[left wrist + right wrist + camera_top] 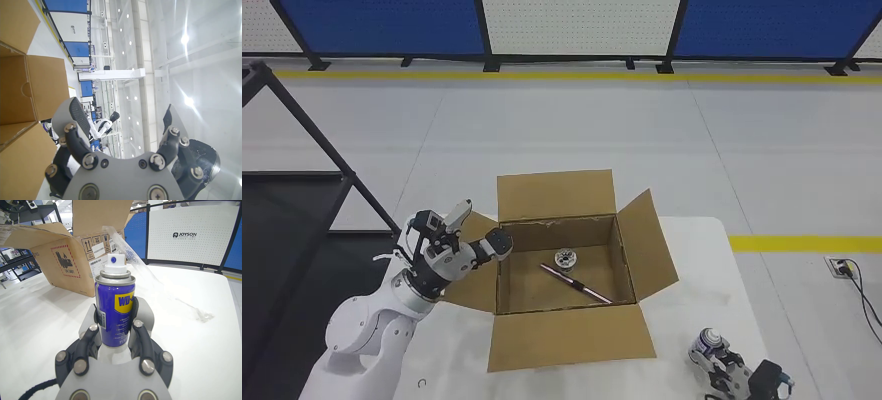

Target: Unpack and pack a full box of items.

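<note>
Cardboard box point(567, 340) stood open at the middle of the bench point(704, 275), flaps folded outward, with a small round metal part point(564, 258) and a thin dark rod point(577, 283) on its floor. The rod's long axis ran slantwise from the box's far left toward its near right corner. By the bench's near right corner the right end effector point(115, 313) was clamped around the lower body of a blue spray can point(111, 289), held upright with the nozzle on top; whether the can's base touched the bench was hidden. From that grip the box lay toward the bench's middle, well apart, and a clear plastic sleeve point(138, 264) slanted down from beside the box to the bench. The left end effector point(122, 110) hung just beside the box's left flap, fingers spread with nothing between them, pointing up and away from the bench. The right arm was plainly nearer the can, the left nearer the box. Any carry between can and box would probably have to clear the wall and flap from above.
</note>
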{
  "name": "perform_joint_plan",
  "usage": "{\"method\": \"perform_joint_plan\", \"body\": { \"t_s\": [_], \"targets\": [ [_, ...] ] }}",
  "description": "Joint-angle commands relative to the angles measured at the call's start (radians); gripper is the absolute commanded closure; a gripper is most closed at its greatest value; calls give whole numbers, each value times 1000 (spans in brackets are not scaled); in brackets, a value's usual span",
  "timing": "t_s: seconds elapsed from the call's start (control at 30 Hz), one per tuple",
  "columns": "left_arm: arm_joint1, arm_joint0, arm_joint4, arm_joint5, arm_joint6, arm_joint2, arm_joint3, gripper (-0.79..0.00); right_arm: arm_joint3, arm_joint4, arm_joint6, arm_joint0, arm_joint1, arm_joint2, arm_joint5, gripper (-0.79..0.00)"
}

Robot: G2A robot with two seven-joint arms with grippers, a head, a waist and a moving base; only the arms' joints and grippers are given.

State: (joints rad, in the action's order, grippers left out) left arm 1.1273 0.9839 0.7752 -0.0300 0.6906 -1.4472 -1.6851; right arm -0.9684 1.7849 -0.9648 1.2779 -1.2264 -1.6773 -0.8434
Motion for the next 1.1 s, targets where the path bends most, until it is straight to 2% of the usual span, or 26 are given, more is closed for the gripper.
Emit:
{"method": "perform_joint_plan", "body": {
  "t_s": [0.0, 0.3, 0.43, 0.63, 0.93, 0.97, 1.07],
  "targets": [
    [0, 0, 0, 0, 0, 0, 0, -785, 0, 0, 0, 0, 0, 0, 0, 0],
    [0, 0, 0, 0, 0, 0, 0, -785, -46, -56, 3, 28, 6, 17, 54, 0],
    [0, 0, 0, 0, 0, 0, 0, -785, -10, -60, 26, 10, 9, 26, 116, 0],
    [0, 0, 0, 0, 0, 0, 0, -785, 72, -125, 75, -46, 10, 40, 118, 0],
    [0, 0, 0, 0, 0, 0, 0, -785, 135, -123, 73, -81, 17, 72, 163, 0],
    [0, 0, 0, 0, 0, 0, 0, -785, 140, -123, 69, -82, 18, 75, 162, -114],
    [0, 0, 0, 0, 0, 0, 0, -785, 151, -118, 50, -84, 23, 83, 158, -785]
  ]
}}
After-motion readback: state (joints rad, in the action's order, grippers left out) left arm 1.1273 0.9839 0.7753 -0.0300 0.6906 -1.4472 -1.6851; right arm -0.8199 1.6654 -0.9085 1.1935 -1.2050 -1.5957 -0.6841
